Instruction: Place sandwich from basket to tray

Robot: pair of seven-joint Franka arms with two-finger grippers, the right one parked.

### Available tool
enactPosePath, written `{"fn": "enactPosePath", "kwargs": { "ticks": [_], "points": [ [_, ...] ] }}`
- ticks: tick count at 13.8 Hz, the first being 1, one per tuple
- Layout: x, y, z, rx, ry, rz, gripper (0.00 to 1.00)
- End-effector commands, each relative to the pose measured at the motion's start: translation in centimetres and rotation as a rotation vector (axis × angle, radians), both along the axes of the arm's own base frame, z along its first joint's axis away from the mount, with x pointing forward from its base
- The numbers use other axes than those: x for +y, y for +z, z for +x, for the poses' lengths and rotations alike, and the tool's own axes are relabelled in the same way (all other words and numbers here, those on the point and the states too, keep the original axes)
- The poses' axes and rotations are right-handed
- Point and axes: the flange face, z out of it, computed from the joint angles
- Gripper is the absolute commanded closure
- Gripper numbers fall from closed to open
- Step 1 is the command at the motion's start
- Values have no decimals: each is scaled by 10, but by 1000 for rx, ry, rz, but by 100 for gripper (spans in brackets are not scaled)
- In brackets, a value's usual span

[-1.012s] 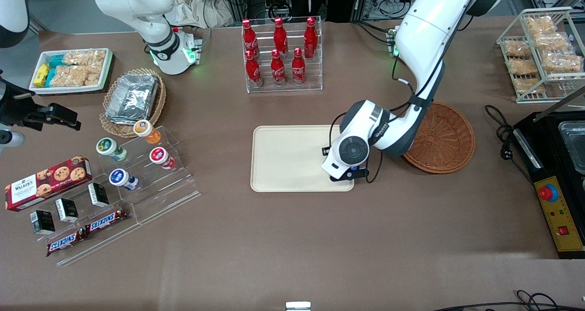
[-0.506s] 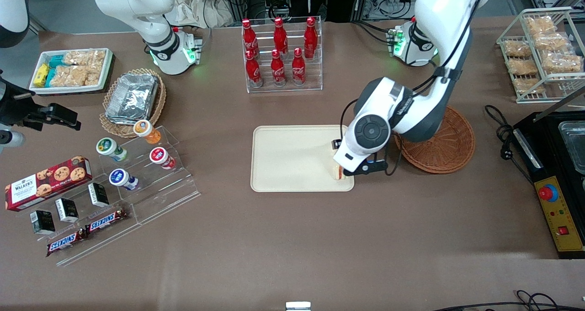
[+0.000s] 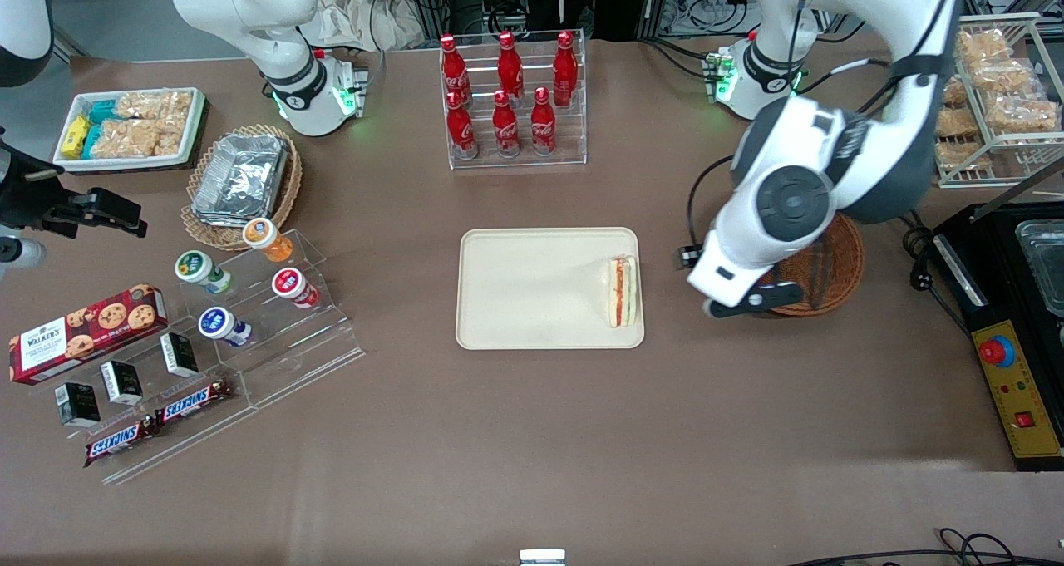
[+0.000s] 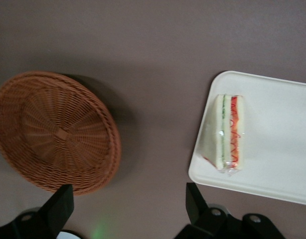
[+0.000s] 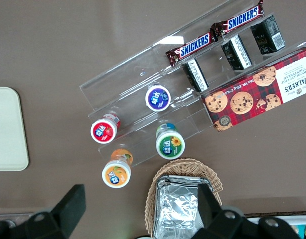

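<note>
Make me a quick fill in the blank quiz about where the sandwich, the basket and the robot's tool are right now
1. The sandwich lies on the ____ tray.
2. The woven basket holds ____ sandwiches.
3. The tool hangs with its fingers ____, gripping nothing.
4. The tool hovers above the table between the tray and the ____.

Missing words: cream; no; open; basket

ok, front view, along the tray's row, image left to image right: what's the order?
tray → sandwich, on the tray at its edge toward the working arm → gripper, open, above the table → basket, empty as far as it shows.
</note>
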Motion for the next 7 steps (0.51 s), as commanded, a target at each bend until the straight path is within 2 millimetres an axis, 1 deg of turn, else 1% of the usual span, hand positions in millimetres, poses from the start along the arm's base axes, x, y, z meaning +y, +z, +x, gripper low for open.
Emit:
{"fn": "enactPosePath", "kwargs": {
  "ticks": [1, 4, 5, 7],
  "points": [
    [57, 34, -3, -16, -49, -13, 0],
    [117, 65, -1, -36, -122, -46, 0],
    [135, 73, -2, -41, -137, -55, 0],
    [162, 91, -4, -67, -138, -62, 0]
  ]
}}
